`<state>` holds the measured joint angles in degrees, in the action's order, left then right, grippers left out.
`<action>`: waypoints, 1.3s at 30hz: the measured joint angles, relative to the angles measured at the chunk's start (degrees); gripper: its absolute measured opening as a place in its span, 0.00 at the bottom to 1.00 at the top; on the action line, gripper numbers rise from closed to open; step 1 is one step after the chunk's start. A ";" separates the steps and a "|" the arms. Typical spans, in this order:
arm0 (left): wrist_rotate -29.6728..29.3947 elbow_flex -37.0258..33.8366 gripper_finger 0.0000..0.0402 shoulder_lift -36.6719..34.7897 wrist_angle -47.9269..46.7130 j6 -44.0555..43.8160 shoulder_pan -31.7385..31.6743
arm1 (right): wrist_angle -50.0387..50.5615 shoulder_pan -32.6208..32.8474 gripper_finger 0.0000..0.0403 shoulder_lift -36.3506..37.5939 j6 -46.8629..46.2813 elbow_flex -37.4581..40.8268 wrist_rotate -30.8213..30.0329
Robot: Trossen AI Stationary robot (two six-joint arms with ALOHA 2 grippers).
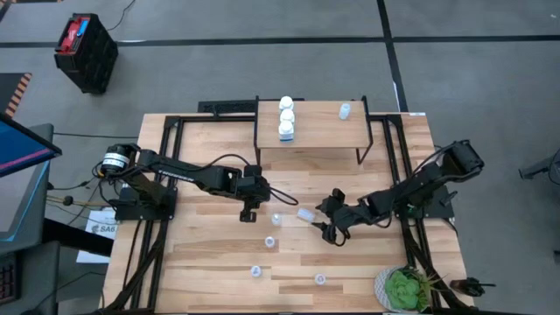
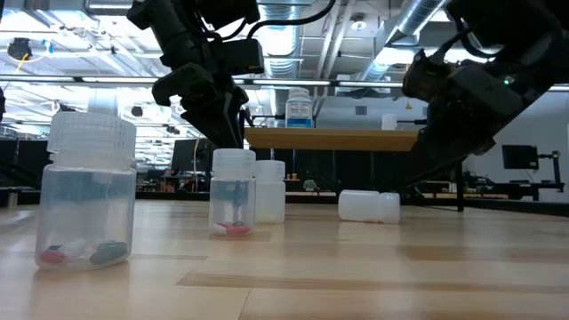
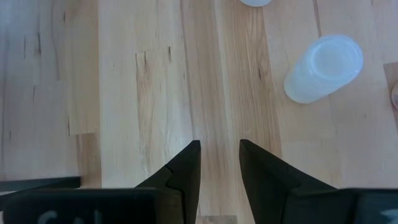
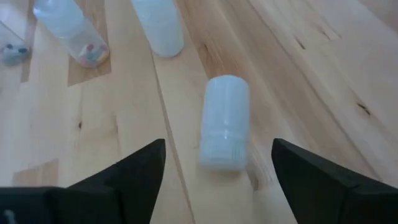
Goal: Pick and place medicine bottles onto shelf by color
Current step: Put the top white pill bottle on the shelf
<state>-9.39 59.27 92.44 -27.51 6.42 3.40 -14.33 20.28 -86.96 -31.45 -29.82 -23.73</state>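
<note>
A slatted wooden table (image 1: 210, 280) carries the whole scene, with two dark arms reaching in from either side. At its far edge stands the shelf (image 1: 319, 140), a light wooden platform on thin black legs. Three opaque white bottles (image 1: 286, 118) sit in a close row on the shelf's left part, and a single pale blue bottle (image 1: 345, 111) stands apart near its right far corner.

The left gripper (image 1: 248, 211) hangs above bare boards in front of the shelf, its fingers (image 3: 186, 171) set a narrow gap apart and holding nothing. The right gripper (image 1: 325, 229) is low over the middle of the table, its fingers (image 4: 134, 171) spread wide and empty, one on either side of a translucent bottle (image 4: 224, 121) that lies tipped on its side on the wood just ahead of them.

Other translucent bottles stand upright on the table: one (image 1: 277, 219) between the two grippers, one (image 1: 270, 241) a little nearer the front, one (image 1: 255, 272) and another (image 1: 320, 279) close to the front edge. A potted green plant (image 1: 405, 290) sits at the front right corner.
</note>
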 joint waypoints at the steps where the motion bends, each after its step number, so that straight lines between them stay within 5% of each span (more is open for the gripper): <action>1: 0.00 0.00 0.24 0.00 0.00 0.00 0.00 | 0.00 -0.14 0.78 -0.46 -0.03 0.00 0.00; 16: 0.00 0.00 0.24 0.00 0.00 0.00 0.00 | -0.51 -2.43 0.77 -8.87 1.95 -4.09 -0.09; 29: 0.00 0.00 0.24 0.00 0.02 0.01 -0.01 | 4.32 -2.67 0.77 -8.00 1.21 -5.62 3.99; 39: 0.00 0.00 0.24 0.02 0.00 0.00 -0.02 | 5.23 -2.68 0.62 -7.98 1.32 -5.60 4.15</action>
<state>-9.39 59.27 92.47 -27.51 6.42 3.38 -9.10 17.60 -94.94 -30.13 -35.42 -19.57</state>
